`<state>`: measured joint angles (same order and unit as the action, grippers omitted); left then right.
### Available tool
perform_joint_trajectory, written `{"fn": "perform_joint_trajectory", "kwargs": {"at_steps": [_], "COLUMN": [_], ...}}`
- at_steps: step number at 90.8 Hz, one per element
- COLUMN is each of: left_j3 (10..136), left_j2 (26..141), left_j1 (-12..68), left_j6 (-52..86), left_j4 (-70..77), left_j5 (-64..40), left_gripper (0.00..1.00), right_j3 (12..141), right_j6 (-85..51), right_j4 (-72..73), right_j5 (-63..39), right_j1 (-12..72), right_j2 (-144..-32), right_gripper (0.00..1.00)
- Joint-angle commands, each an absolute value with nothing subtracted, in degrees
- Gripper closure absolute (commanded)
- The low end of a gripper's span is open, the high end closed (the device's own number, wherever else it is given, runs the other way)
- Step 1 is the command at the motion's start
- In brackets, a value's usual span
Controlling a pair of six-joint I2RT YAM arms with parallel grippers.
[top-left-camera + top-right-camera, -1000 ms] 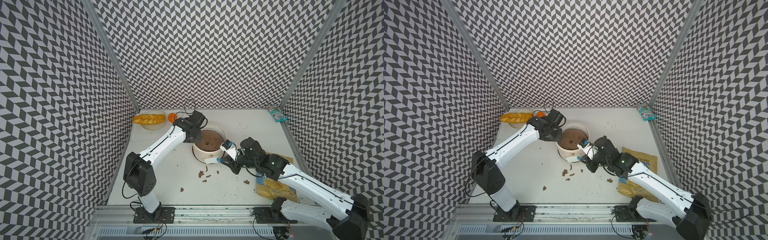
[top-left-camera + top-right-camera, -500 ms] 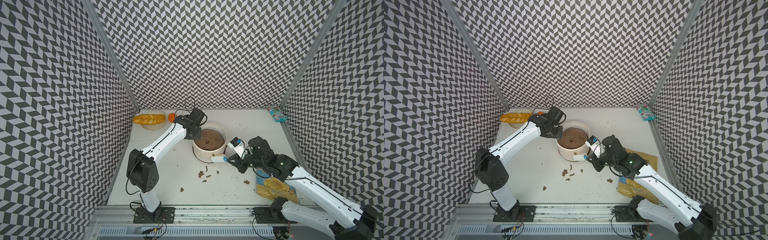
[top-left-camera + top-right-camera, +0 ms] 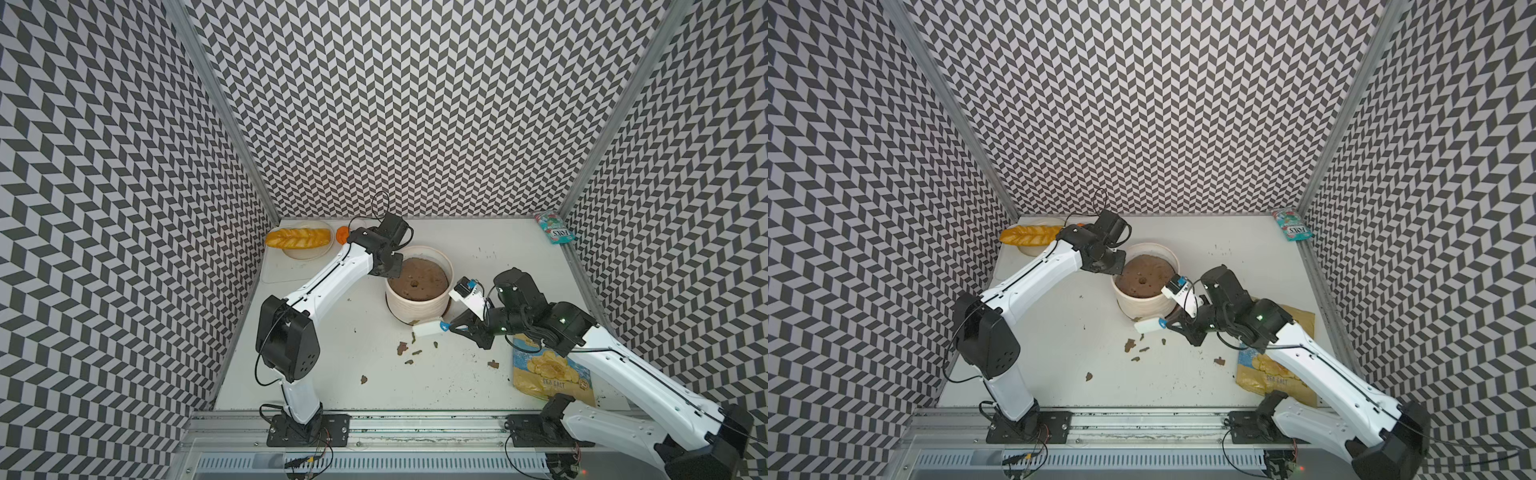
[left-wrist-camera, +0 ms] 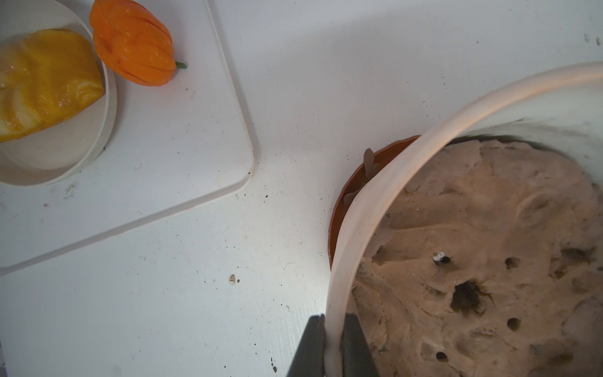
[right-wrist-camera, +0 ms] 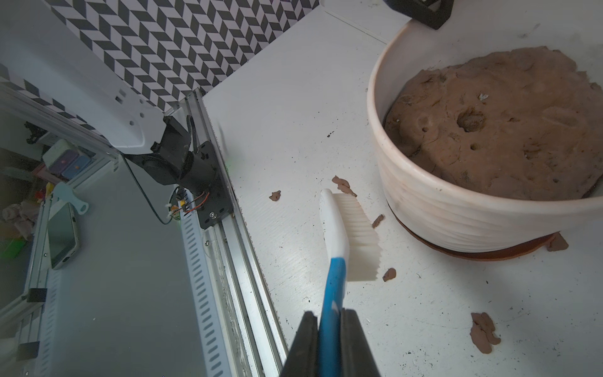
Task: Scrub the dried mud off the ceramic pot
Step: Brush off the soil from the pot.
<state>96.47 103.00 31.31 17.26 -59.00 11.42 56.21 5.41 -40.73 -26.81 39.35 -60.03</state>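
At the middle of the white table (image 3: 332,353), the ceramic pot (image 3: 415,305) stands upright on its brown saucer (image 5: 473,253), filled with a brown mass. It looks heavy, rigid and smooth, breakable if tipped, and its thick rim seems the soundest hold. Dried mud (image 3: 402,348) lies in loose flakes on the table in front, with one more against the saucer's edge. The left gripper (image 4: 333,323), wrist bent down at the rim's far left, pinches the rim, one finger inside and one outside. The right gripper (image 5: 329,315), its arm stretched low, is clamped on the blue handle of a white-bristled brush (image 5: 342,228). The bristles face the ribbed wall, just beside it and apparently not touching.
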Motion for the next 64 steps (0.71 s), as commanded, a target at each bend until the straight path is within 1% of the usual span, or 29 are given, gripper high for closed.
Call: {"fn": "perform_joint_trajectory", "kwargs": {"at_steps": [1,19,29,39,49,60,64], "left_j3": [97.8,99.1,99.2,99.3,99.5,99.7,99.8], "left_j2": [105.4,106.1,106.2,106.2,106.1,106.1,106.1], "left_j1": [30.2,30.0,30.0,29.8,29.7,29.5,29.6], "left_j6": [13.3,12.2,11.9,11.4,11.1,10.7,10.6], "left_j4": [-59.3,-59.1,-59.0,-58.9,-58.8,-58.7,-58.7], "left_j5": [10.8,10.0,10.0,10.0,9.8,9.7,9.8], "left_gripper": [0.86,0.81,0.80,0.79,0.78,0.75,0.73], "right_j3": [57.0,57.8,57.3,58.5,60.4,59.9,60.3], "right_j6": [5.0,0.1,-0.5,-1.0,-3.4,-3.4,-3.5], "right_j4": [-38.4,-41.2,-40.5,-42.2,-44.5,-44.0,-44.4], "right_j5": [-22.9,-10.9,-11.0,-8.8,-2.0,-2.9,-3.3], "right_j1": [39.6,39.5,39.5,39.5,39.5,39.5,39.5], "right_j2": [-59.3,-63.1,-62.1,-62.0,-61.7,-60.0,-59.4], "right_gripper": [1.00,1.00,1.00,1.00,1.00,1.00,1.00]}}
